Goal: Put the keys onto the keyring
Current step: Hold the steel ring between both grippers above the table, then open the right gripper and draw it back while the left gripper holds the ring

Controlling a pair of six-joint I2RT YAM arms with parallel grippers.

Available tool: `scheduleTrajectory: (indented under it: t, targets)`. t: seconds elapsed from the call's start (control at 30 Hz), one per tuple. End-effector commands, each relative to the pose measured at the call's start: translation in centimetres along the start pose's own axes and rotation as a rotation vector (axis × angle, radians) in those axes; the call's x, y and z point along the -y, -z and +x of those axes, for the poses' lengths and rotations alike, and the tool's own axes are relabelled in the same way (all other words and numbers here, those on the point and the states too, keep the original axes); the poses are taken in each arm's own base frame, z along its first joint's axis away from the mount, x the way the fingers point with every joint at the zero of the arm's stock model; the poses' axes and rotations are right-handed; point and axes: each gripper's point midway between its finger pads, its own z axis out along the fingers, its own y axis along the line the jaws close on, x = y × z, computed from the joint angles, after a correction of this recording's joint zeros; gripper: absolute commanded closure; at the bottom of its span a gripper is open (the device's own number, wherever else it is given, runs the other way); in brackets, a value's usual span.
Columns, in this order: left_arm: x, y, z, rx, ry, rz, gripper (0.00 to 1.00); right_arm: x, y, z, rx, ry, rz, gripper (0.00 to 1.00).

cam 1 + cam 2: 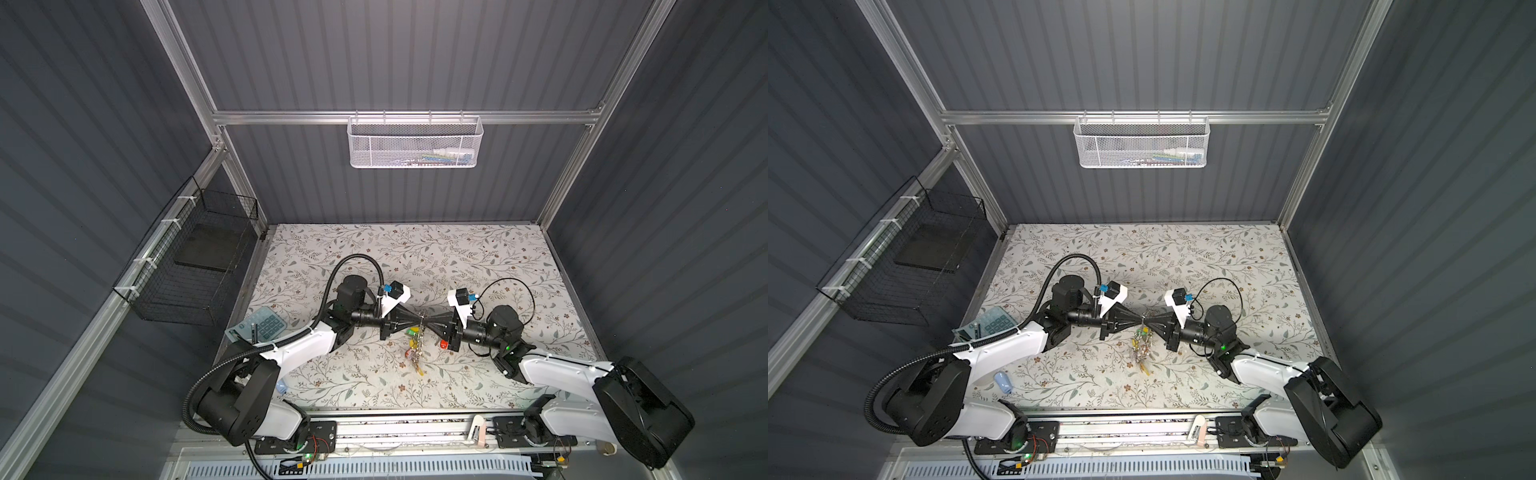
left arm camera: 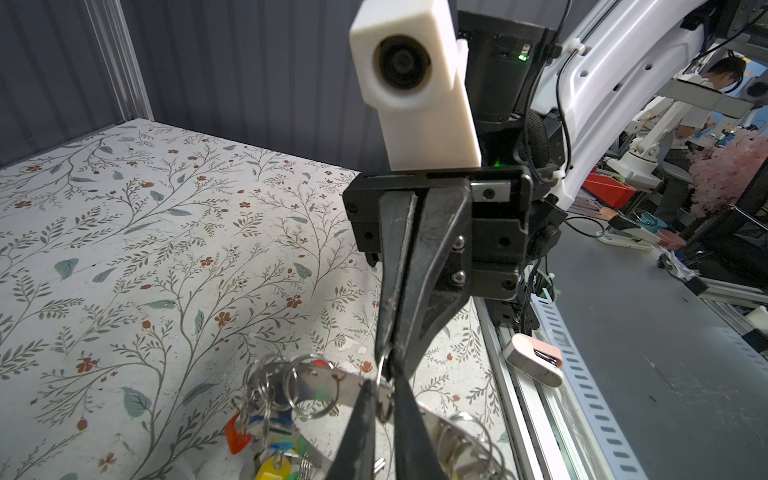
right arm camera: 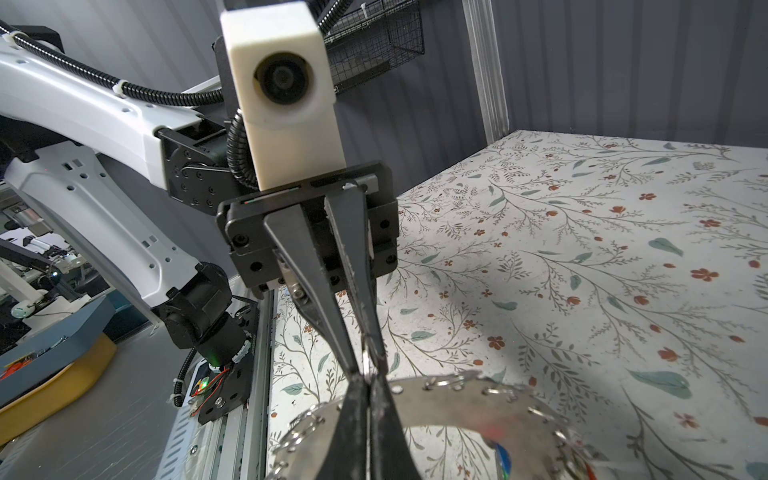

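Your keyring (image 3: 449, 400), the flat grey metal disc, is up off the counter (image 1: 478, 257) near its middle, pinched at its upper rim between two grippers that meet tip to tip. The right gripper (image 2: 385, 365) has its fingers closed on a thin wire loop at that rim. The left gripper (image 3: 365, 360) has its fingers closed too, on a bright sliver of metal at the same spot. You cannot tell which one carries the weight.

In both top views the disc is almost edge-on, with rings and green and yellow tags trailing down from it. You cannot tell whether the lowest tag touches the counter.

The keys (image 2: 237, 436) show best in the left wrist view: an orange-red tag with grey metal beside it, at the far-side edge of that bunch. That view does not settle whether they hang from a ring or lie on the counter behind it. In a top view an orange-red spot (image 1: 444, 344) sits low, just beside the right gripper's body and apart from the bunch. It may be that same tag. The right wrist view gives only a red smear at the disc's inner edge.

Further out, a calculator (image 1: 266, 326) lies at the counter's left edge beside the left arm, and a pale blue capsule (image 1: 1003, 382) lies near the front left. Bare floral surface runs from the grippers to the back wall and to the right wall. The front edge is an aluminium rail (image 1: 395, 428).
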Motion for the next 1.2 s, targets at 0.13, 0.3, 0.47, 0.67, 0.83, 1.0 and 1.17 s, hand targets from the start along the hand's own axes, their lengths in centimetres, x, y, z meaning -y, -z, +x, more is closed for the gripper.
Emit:
scheduleTrajectory:
  t: [0.13, 0.3, 0.47, 0.67, 0.83, 1.0, 1.17]
  targets:
    - [1.0, -0.4, -0.8, -0.001, -0.025, 0.077, 0.97, -0.3, -0.2, -1.5, 0.042, 0.050, -0.014, 1.00]
    - [1.1, -0.5, -0.4, -0.019, -0.017, 0.085, 1.00, -0.3, -0.2, -1.6, 0.049, 0.054, -0.009, 1.00]
    - [1.0, -0.7, -0.4, -0.024, -0.007, 0.077, 1.00, -0.2, -0.2, -1.6, 0.049, 0.049, -0.005, 1.00]
    - [-0.9, -0.8, -0.1, -0.029, 0.038, -0.038, 1.00, 0.2, 0.5, -2.5, 0.084, 0.045, 0.036, 0.71]
    - [-2.1, -0.7, -0.7, -0.007, 0.084, -0.098, 1.00, 2.0, 2.3, -4.0, 0.151, 0.002, 0.166, 0.44]
    - [-2.5, -0.1, -1.4, 0.022, 0.111, -0.161, 1.00, 3.2, 4.5, -6.1, 0.216, 0.007, 0.336, 0.45]
    - [-3.4, 0.6, -2.1, 0.044, 0.194, -0.248, 1.00, 5.6, 7.1, -4.8, 0.167, -0.185, 0.560, 0.41]
